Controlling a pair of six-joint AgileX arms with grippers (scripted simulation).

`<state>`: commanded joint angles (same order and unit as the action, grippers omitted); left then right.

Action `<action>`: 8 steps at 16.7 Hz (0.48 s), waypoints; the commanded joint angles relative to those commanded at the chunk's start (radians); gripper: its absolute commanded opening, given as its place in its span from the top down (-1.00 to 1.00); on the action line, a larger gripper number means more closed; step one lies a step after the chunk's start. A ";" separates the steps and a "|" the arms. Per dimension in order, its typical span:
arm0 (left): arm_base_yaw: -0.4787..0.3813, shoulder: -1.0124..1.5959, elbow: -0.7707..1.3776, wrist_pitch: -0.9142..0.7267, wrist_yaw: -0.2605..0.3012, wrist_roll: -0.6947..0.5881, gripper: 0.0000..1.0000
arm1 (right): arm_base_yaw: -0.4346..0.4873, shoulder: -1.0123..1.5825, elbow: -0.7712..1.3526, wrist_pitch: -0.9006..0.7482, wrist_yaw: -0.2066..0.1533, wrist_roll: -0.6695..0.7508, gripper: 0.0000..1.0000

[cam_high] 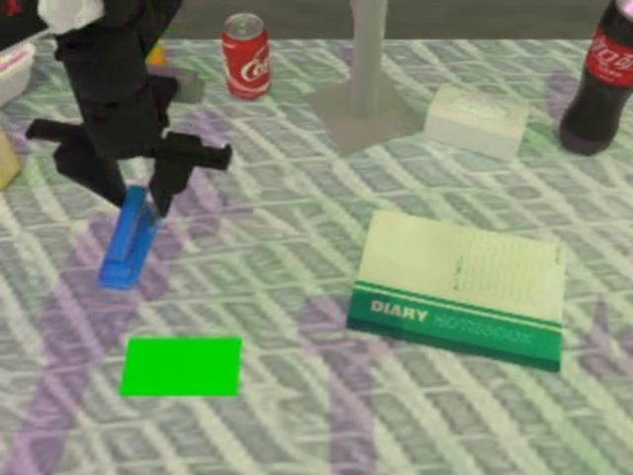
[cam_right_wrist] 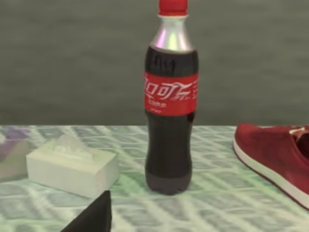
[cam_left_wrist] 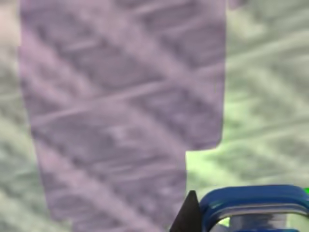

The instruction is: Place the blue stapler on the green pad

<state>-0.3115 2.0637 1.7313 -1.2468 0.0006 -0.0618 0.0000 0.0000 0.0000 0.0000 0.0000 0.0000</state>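
Observation:
The blue stapler (cam_high: 127, 245) hangs slanted over the table's left side, its upper end between the fingers of my left gripper (cam_high: 134, 196), which is shut on it. The green pad (cam_high: 181, 366) lies flat on the cloth nearer the front edge, a little right of the stapler and apart from it. In the left wrist view the stapler's blue end (cam_left_wrist: 251, 203) sits beside one dark fingertip (cam_left_wrist: 189, 215), over purple and green cloth. My right arm is outside the top view; its gripper (cam_right_wrist: 101, 220) shows only as a dark wedge facing a cola bottle.
A red cola can (cam_high: 245, 54) stands at the back. A grey stand (cam_high: 366, 99), a white tissue box (cam_high: 477, 121) and a cola bottle (cam_high: 603, 74) are at the back right. The DIARY notebook (cam_high: 460, 287) lies right of centre. A red shoe (cam_right_wrist: 275, 154) lies beside the bottle.

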 joint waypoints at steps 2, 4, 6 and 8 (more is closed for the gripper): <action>-0.055 -0.035 -0.055 0.012 0.001 0.171 1.00 | 0.000 0.000 0.000 0.000 0.000 0.000 -1.00; -0.112 -0.069 -0.111 0.023 0.002 0.354 1.00 | 0.000 0.000 0.000 0.000 0.000 0.000 -1.00; -0.169 -0.103 -0.165 0.035 0.003 0.544 1.00 | 0.000 0.000 0.000 0.000 0.000 0.000 -1.00; -0.222 -0.141 -0.217 0.050 0.003 0.720 1.00 | 0.000 0.000 0.000 0.000 0.000 0.000 -1.00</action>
<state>-0.5336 1.9231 1.5148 -1.1965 0.0037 0.6586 0.0000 0.0000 0.0000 0.0000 0.0000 0.0000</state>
